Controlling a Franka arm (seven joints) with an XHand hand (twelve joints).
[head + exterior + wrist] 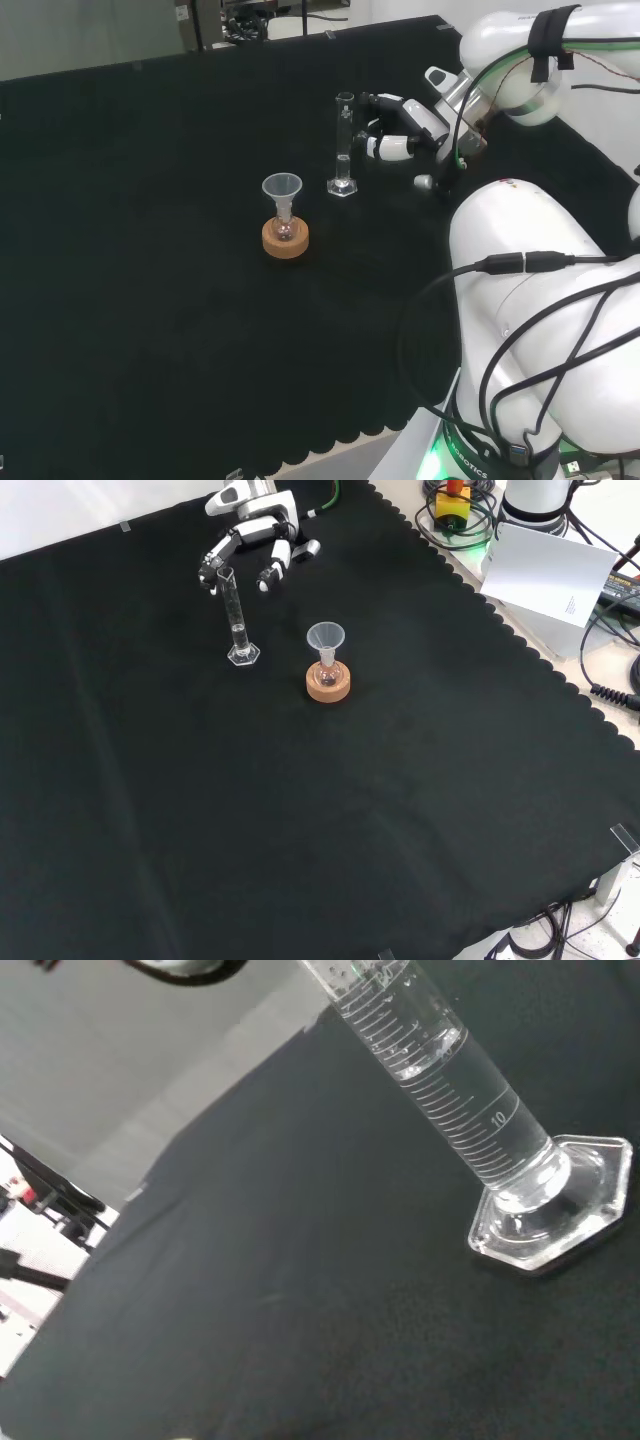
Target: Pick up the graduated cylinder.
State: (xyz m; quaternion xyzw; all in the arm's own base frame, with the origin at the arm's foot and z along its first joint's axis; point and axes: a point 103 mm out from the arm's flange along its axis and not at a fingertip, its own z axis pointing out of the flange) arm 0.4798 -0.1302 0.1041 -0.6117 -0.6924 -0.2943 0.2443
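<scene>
A clear glass graduated cylinder [343, 145] stands upright on its hexagonal foot on the black cloth. In the front view the cylinder [237, 620] rises just below the hand. The wrist view has the cylinder [440, 1070] close up, with printed marks and clear liquid in its lower part. The black and white hand [397, 128] hovers just right of the cylinder's upper half in the head view, fingers relaxed and spread toward the tube, holding nothing. From the front, the hand [252, 542] has its fingertips either side of the cylinder's rim, apart from it.
A small flask with a clear funnel [282, 189] in its neck sits on a cork ring [285, 238], left of and nearer than the cylinder in the head view. The arm's white links [540, 300] stand at the right. The cloth's scalloped edge [520, 640] runs along the front view's right.
</scene>
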